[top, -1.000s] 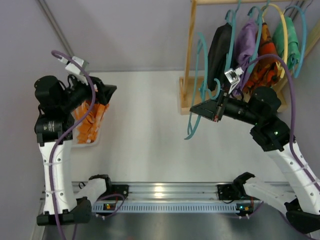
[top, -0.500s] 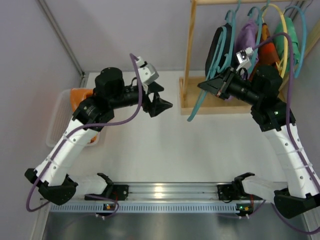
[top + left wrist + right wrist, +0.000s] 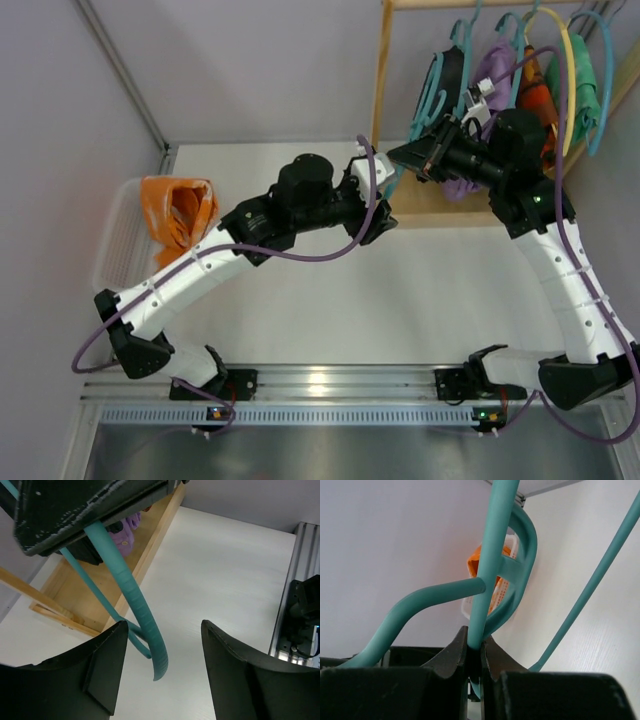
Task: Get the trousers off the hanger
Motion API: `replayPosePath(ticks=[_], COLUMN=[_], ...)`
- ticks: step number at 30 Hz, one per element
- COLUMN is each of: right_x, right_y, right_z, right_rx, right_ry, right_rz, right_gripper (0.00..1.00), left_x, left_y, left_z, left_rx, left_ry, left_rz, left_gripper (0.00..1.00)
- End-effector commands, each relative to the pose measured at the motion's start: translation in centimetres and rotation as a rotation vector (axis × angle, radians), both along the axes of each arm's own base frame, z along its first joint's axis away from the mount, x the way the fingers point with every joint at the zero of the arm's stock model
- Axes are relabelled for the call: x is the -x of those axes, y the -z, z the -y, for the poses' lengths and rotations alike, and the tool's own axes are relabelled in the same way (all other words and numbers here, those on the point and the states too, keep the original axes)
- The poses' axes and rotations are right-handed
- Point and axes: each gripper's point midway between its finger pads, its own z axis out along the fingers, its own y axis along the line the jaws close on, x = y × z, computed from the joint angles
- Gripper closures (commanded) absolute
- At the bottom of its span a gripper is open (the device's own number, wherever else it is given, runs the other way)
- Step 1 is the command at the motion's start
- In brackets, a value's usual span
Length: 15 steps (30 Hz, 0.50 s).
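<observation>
The orange trousers (image 3: 180, 215) lie bunched in a white basket (image 3: 112, 255) at the left, off any hanger; they also show small in the right wrist view (image 3: 476, 560). My right gripper (image 3: 405, 157) (image 3: 475, 642) is shut on the bar of an empty teal hanger (image 3: 492, 555), held in the air beside the wooden rack. My left gripper (image 3: 380, 220) (image 3: 164, 623) is open just under it, and the hanger's curved lower end (image 3: 142, 625) hangs between its fingers without touching them.
A wooden clothes rack (image 3: 380, 80) stands at the back right on a wooden base (image 3: 100, 585). Black (image 3: 450, 85), purple (image 3: 492, 75), orange (image 3: 537, 85) and green (image 3: 582, 85) garments hang on it from coloured hangers. A metal rail (image 3: 330, 385) runs along the near edge.
My left arm has swung from the basket across the table to just under the right gripper. My right gripper has lifted the empty hanger up and back toward the rack.
</observation>
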Motion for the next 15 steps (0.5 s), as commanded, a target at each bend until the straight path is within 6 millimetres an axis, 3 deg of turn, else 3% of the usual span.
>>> replayPosePath(ticks=[1,5,6,9,13,14,15], right_x=[0.4,0.5,0.4,0.2,-0.1,0.0,-0.1], right_y=[-3.6,-3.7,-3.6,-3.5,-3.2,-3.3,-3.0], right_z=[0.1,-0.2,-0.2,-0.4,-0.8,-0.8,-0.8], right_rx=[-0.049,-0.053,-0.052,-0.055,-0.063,-0.066,-0.064], right_ry=[-0.007,-0.017,-0.019,-0.021,-0.041,-0.042,-0.041], right_rz=[0.078,0.073,0.070,0.063,0.075,0.080,0.080], right_gripper=[1.00,1.00,1.00,1.00,0.98,0.91,0.65], left_x=[-1.4,-3.6,-4.0,-4.8,-4.8,-4.9,-5.1], left_y=[-3.1,-2.8,-2.9,-3.6,-5.1,-5.5,-6.1], left_z=[0.7,0.4,0.5,0.1,-0.2,-0.5,-0.7], left_rx=[0.053,0.026,0.026,0.045,0.117,0.136,0.160], left_ry=[-0.080,-0.201,-0.220,-0.280,-0.322,-0.343,-0.374], left_rz=[0.107,0.127,0.131,0.126,0.076,0.065,0.048], left_gripper=[0.34,0.56,0.71,1.00,1.00,1.00,1.00])
